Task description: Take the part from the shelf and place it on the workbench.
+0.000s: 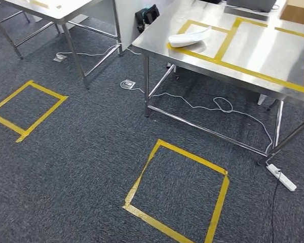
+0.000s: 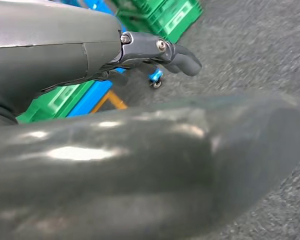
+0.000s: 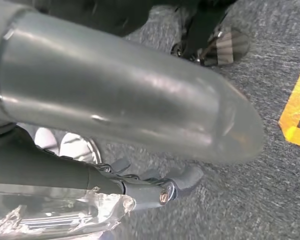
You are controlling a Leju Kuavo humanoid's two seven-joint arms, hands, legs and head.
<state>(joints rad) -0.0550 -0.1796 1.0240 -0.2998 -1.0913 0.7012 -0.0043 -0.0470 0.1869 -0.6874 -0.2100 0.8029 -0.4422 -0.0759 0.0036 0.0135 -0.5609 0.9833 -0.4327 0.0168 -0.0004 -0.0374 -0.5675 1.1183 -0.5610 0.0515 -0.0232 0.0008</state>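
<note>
A white curved part lies on the steel workbench, inside the left one of its yellow-taped rectangles. The bench stands ahead and to the right, some way off. My left hand hangs over grey carpet, its thumb and dark fingers apart with nothing between them. My right hand also hangs over the carpet, with its fingers stretched out, the thumb apart from them and only floor in the gap. A clear shiny shape lies on the far side of those fingers from the thumb; what it is cannot be told.
Yellow tape squares mark the carpet in front of me. A second steel table stands at the back left. White cables and a power strip lie under the workbench. Green and blue crates stand near my left hand.
</note>
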